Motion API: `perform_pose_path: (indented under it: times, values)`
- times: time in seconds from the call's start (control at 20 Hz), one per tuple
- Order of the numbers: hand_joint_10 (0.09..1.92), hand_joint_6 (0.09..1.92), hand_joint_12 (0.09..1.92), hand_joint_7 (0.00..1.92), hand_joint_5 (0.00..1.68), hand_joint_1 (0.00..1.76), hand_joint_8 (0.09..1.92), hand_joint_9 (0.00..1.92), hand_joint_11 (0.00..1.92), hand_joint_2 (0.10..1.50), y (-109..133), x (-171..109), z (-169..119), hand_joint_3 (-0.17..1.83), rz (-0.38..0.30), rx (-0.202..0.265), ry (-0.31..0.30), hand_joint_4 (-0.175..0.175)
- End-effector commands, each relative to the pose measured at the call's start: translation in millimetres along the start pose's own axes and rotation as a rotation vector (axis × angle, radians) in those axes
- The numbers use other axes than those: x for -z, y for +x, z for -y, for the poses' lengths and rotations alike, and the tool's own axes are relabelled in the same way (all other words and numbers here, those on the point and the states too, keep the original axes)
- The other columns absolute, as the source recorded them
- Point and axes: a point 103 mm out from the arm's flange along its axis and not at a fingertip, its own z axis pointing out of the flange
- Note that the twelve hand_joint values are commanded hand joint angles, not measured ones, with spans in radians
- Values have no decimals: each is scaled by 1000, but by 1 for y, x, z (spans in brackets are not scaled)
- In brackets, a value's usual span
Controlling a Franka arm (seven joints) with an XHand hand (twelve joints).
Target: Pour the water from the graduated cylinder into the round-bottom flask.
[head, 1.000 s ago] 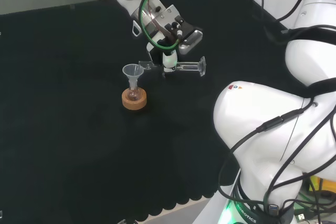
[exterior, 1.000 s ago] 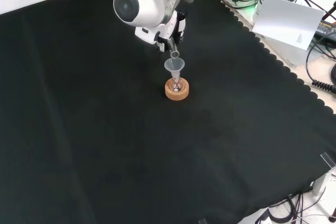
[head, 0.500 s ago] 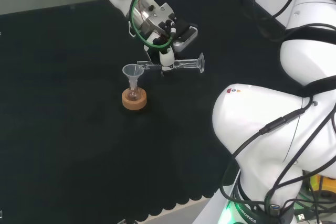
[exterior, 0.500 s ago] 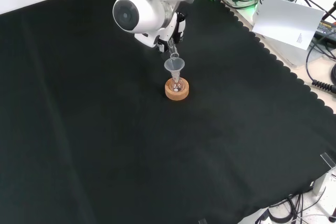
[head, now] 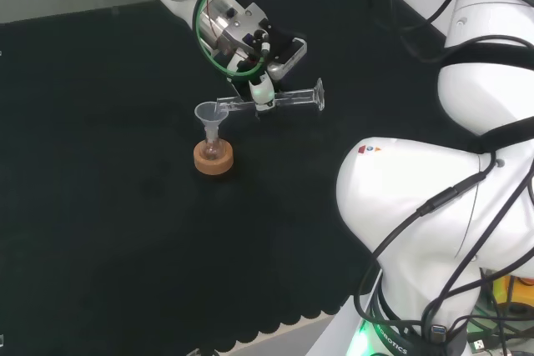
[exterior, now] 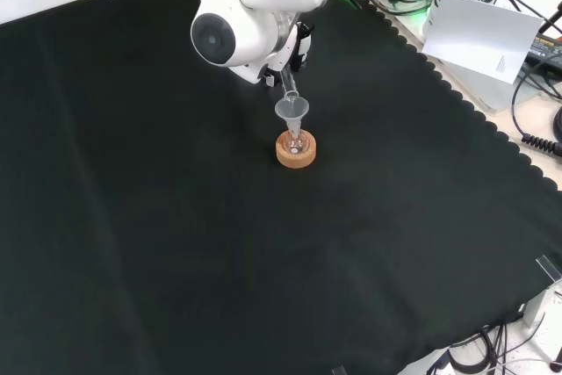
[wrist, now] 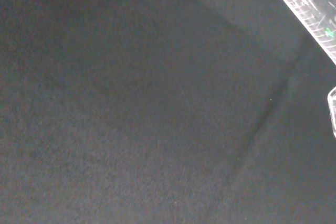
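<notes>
**A:** Where is the clear, slender graduated cylinder [head: 271, 102] sitting right now?

**B:** The black and white robot hand [head: 254, 60] is holding it, fingers curled round its middle. The cylinder is lying almost level above the black cloth-covered bench [head: 100, 206], its mouth tipping down over the rim of the clear plastic funnel [head: 211, 113]. The funnel is standing in the neck of the small clear round-bottom flask [head: 214, 149], which is resting in a tan cork ring stand [head: 214, 158] near the middle of the bench.

**A:** How is that cylinder likely to be handling?

**B:** It is looking light, stiff, smooth and probably breakable. Holding it mid-length seems sensible, since its flared foot is sticking out on the far side of the hand.

**A:** Is anything getting in the way?

**B:** The cloth around the flask is lying bare. In the front view the arm's white link with its round grey cap [exterior: 213, 34] is standing before the hand. The funnel is sitting high and narrow, so a knock from the cylinder's lip could tip it.

**A:** Is water flowing?

**B:** I cannot tell.
</notes>
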Motion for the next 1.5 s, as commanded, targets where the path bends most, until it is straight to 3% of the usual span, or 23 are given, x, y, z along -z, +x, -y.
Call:
perform_pose_path:
  times: [0.05, 1.0, 1.25, 1.5]
  values:
    - [87, 990, 680, 1290, 1009, 1154, 293, 1447, 1305, 1192, -1, 3, 4, -175, 12, -39, 17, -166]
    - [87, 993, 680, 1289, 1007, 1153, 289, 1447, 1307, 1194, 6, 18, 11, -175, 89, -96, 76, -165]
    - [87, 994, 680, 1288, 1006, 1153, 288, 1445, 1306, 1194, 3, 17, 13, -175, 83, -93, 63, -164]
    - [87, 995, 679, 1286, 1006, 1152, 286, 1444, 1304, 1194, -2, 14, 16, -175, 49, -72, -4, -163]
